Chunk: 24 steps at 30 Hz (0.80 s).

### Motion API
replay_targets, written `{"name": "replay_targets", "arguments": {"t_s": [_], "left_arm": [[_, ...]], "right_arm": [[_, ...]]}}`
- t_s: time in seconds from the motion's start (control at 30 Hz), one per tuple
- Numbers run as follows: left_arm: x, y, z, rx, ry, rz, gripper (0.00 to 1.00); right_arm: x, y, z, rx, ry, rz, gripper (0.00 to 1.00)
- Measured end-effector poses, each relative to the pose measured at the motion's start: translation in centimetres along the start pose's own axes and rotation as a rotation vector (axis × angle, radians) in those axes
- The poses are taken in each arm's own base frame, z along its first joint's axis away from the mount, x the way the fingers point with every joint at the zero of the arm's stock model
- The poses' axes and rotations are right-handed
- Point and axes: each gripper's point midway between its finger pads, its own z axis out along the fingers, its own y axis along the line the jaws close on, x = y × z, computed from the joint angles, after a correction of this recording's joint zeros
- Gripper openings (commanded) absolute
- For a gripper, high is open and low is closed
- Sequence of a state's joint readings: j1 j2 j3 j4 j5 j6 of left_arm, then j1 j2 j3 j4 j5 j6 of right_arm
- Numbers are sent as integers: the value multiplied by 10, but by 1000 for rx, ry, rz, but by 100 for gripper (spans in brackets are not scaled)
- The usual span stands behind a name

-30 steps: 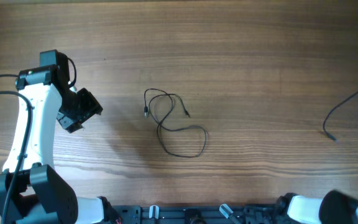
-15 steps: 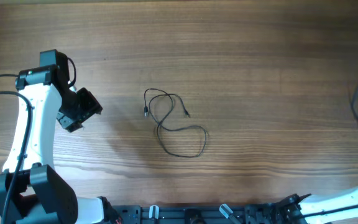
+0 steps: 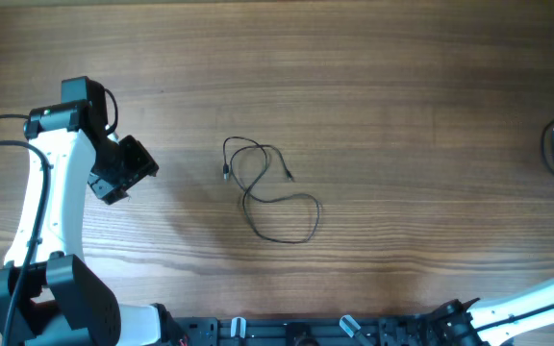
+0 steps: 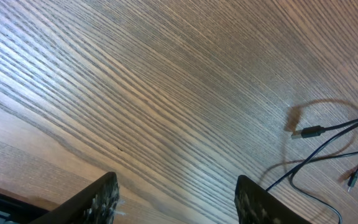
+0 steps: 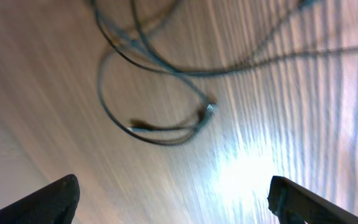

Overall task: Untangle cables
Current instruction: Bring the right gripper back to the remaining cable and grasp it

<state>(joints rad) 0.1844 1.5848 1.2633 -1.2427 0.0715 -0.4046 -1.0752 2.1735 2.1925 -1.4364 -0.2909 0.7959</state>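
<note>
A thin black cable with small plugs [image 3: 272,199] is laid in loose crossing loops at the centre of the wooden desk [image 3: 354,77], and a second thin black cable [image 3: 550,154] is curled at the 3 o'clock edge. The left fingers [image 4: 101,196], at 9 o'clock of the loops, are part open and the right fingers [image 5: 55,196] are spread wide, with nothing held. The cords are judged light, limp and slippery, and are best pinched just behind a plug end [image 4: 307,132].
</note>
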Motion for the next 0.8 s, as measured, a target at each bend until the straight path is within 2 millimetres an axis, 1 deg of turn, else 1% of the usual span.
{"name": "replay_targets", "arguments": {"t_s": [0.03, 0.1, 0.13, 0.17, 0.2, 0.23, 0.27, 0.33, 0.37, 0.4, 0.43, 0.47, 0.5, 0.53, 0.6, 0.63, 0.7, 0.73, 0.77, 0.8], "left_arm": [[0, 0, 0, 0, 0, 0, 61], [0, 0, 0, 0, 0, 0, 61], [0, 0, 0, 0, 0, 0, 61], [0, 0, 0, 0, 0, 0, 61], [0, 0, 0, 0, 0, 0, 60], [0, 0, 0, 0, 0, 0, 59], [0, 0, 0, 1, 0, 1, 59], [0, -4, 0, 20, 3, 29, 60], [1, -8, 0, 47, 9, 51, 60], [2, -13, 0, 72, 14, 73, 60], [3, -18, -1, 101, 23, 96, 61], [4, -21, -1, 120, 28, 112, 62], [6, -24, -2, 135, 33, 128, 63], [6, -25, -2, 143, 35, 142, 64], [7, -27, -2, 158, 38, 172, 64], [7, -28, -2, 162, 38, 181, 64], [7, -29, -3, 171, 34, 203, 65], [6, -30, -3, 174, 31, 211, 65], [6, -30, -3, 175, 30, 214, 65], [6, -30, -3, 176, 31, 217, 66]], "right_arm": [[7, 1, 1, 12, 14, -16, 100], [24, 7, 6, 25, 44, -100, 100], [26, 8, 6, 25, 49, -131, 99], [49, 19, 12, 23, 89, -225, 100], [79, 33, 17, 5, 144, -380, 100], [96, 42, 20, -11, 173, -461, 100], [119, 52, 24, -36, 213, -572, 100], [167, 64, 28, -80, 305, -773, 100], [200, 70, 30, -109, 363, -892, 100], [228, 74, 32, -127, 407, -993, 100], [261, 75, 34, -143, 456, -1103, 100], [289, 74, 35, -151, 499, -1198, 100], [310, 71, 36, -154, 532, -1267, 100], [342, 65, 37, -152, 577, -1375, 100], [377, 58, 40, -144, 609, -1500, 100], [410, 47, 42, -119, 630, -1623, 99], [446, 32, 44, -94, 653, -1763, 100], [474, 18, 45, -77, 673, -1871, 100], [489, 9, 44, -75, 688, -1936, 99], [515, -6, 43, -70, 713, -2040, 100]]}}
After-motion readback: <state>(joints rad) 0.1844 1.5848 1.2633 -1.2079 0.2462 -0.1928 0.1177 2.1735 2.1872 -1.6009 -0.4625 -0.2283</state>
